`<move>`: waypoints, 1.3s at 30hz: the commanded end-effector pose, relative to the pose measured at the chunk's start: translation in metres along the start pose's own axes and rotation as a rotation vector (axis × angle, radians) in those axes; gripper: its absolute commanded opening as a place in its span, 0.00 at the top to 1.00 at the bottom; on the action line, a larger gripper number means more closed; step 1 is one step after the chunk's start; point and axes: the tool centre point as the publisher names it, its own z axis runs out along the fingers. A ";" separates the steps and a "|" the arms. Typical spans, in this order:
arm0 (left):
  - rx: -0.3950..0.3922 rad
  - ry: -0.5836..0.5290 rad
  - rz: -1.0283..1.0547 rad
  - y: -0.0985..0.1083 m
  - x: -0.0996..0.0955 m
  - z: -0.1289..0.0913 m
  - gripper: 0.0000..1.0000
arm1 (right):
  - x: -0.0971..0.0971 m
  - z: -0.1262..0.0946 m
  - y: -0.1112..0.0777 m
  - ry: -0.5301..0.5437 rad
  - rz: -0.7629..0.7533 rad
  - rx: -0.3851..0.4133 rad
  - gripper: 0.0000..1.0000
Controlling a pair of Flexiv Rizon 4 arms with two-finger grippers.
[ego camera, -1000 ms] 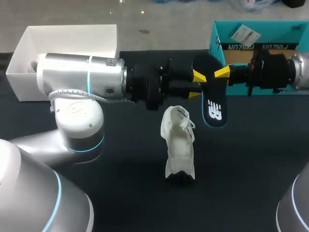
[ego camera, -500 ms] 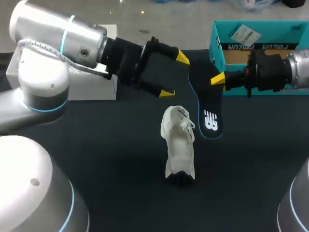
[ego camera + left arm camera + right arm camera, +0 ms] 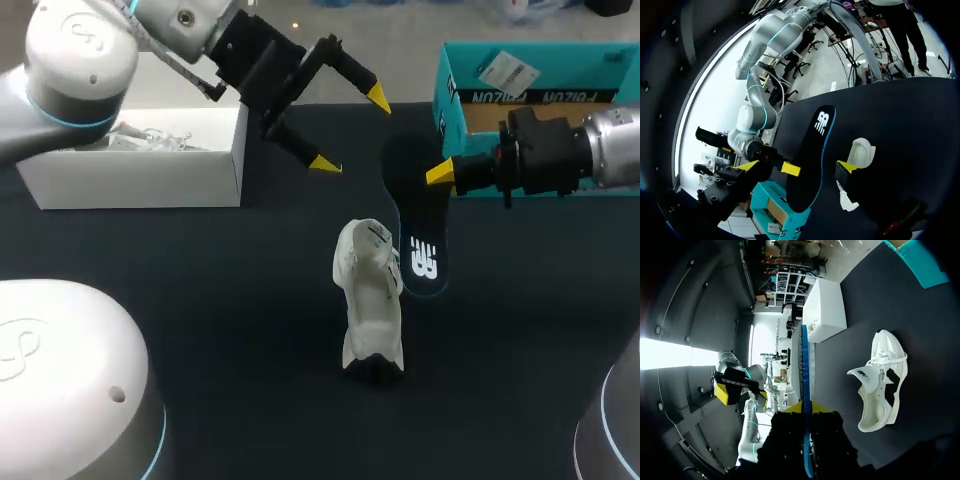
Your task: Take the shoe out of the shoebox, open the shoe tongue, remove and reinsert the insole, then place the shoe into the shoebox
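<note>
Right gripper [image 3: 440,172] pinched the black foam insole [image 3: 420,255] mid-frame — left gripper [image 3: 351,130] gaped empty, upper centre. Best bet was steering its lower tip straight into the white sneaker [image 3: 370,290].

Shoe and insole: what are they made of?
The shoe looks like matte white fabric or synthetic leather; its top bends over softly. The insole seems to be thin black foam with a blue edge, and looks very slim edge-on.

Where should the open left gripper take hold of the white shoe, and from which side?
Probably the heel end, from above: the shoe is narrow there, and the insole in the right gripper hangs beside the toe end, crowding it.
</note>
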 end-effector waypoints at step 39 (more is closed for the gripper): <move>-0.243 0.965 0.246 0.017 -0.046 0.001 0.00 | 0.005 0.010 0.017 0.038 -0.009 -0.051 1.00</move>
